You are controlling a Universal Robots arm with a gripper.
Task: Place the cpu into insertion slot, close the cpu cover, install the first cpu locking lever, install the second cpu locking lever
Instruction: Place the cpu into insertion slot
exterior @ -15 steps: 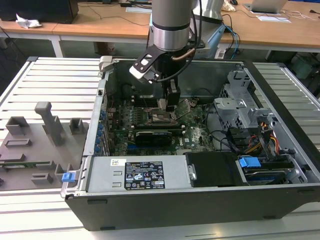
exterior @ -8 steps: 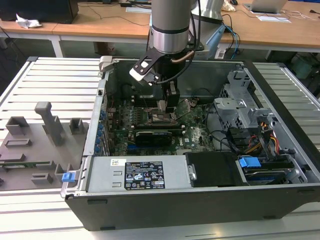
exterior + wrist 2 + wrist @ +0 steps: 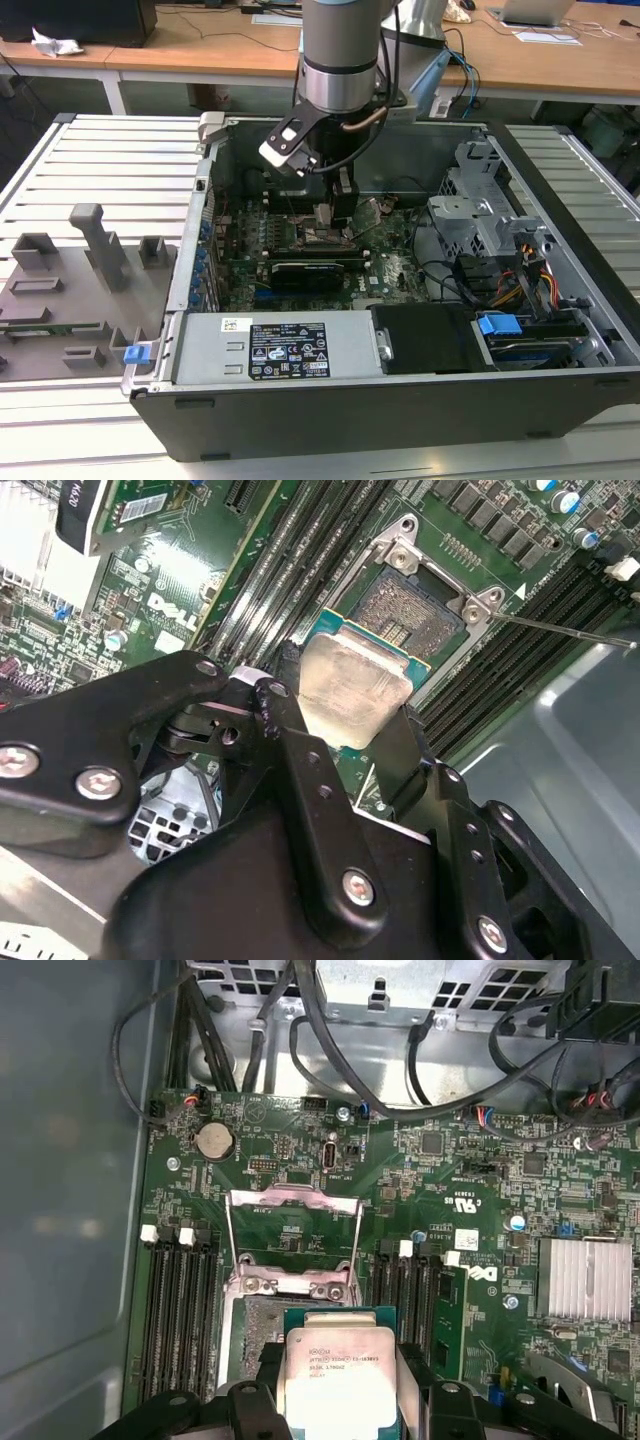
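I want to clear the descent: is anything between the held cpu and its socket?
Nothing visible. The gripper is shut on the cpu, which hangs partly over the bare socket. The cpu cover stands open, off the socket, and a thin lever rod sticks out to one side.

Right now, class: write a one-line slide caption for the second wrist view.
The gripper grips the cpu by two edges at the open socket on the green motherboard.

The gripper (image 3: pixel 343 696) holds the cpu (image 3: pixel 338 1375) over the insertion slot (image 3: pixel 415 610), the cpu cover (image 3: pixel 290 1197) raised beside it. Exterior view: power supply (image 3: pixel 285 350) at the gripper's six o'clock, drive cage (image 3: pixel 470 215) at three.
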